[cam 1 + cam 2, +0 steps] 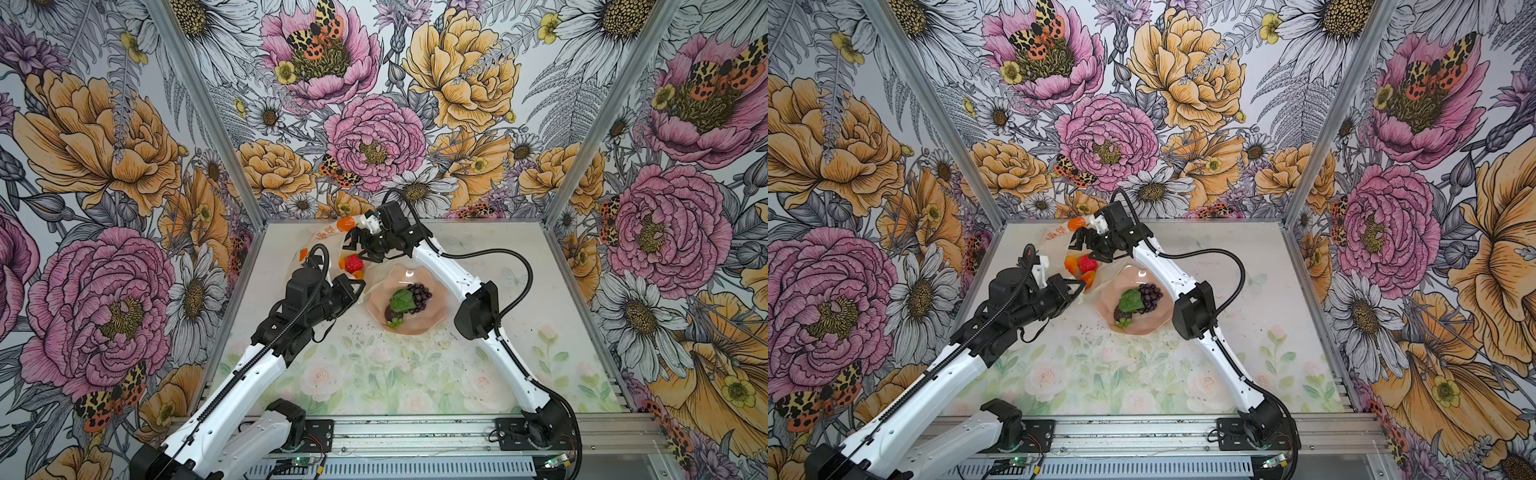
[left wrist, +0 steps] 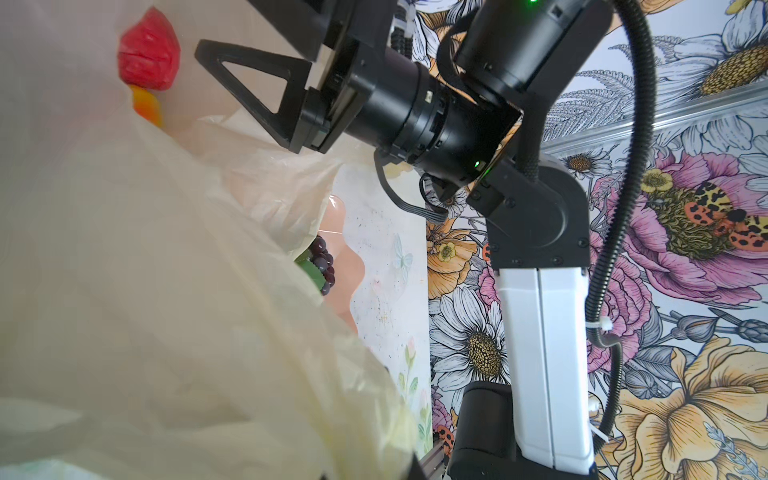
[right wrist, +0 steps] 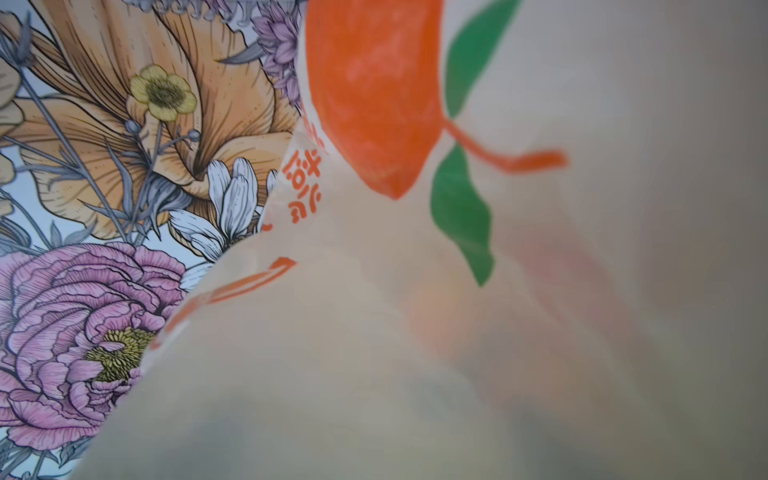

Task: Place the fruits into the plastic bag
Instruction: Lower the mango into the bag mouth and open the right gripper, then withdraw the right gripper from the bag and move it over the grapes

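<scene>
Your right gripper [image 1: 362,248] hangs open and empty in the mouth of the plastic bag [image 1: 320,239], just above the strawberry [image 1: 353,263] inside, while your left gripper [image 1: 358,286] pinches the bag's near lip. Withdraw carelessly and a finger may snag the thin film, jerking the lip free and spilling fruit. The grape bunch [image 1: 419,293] lies in the pink bowl [image 1: 432,320].

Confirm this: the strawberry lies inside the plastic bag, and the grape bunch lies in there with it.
One thing is wrong. The strawberry does lie inside the plastic bag, but the grape bunch lies in the pink bowl, outside the bag. Both top views show it.
</scene>
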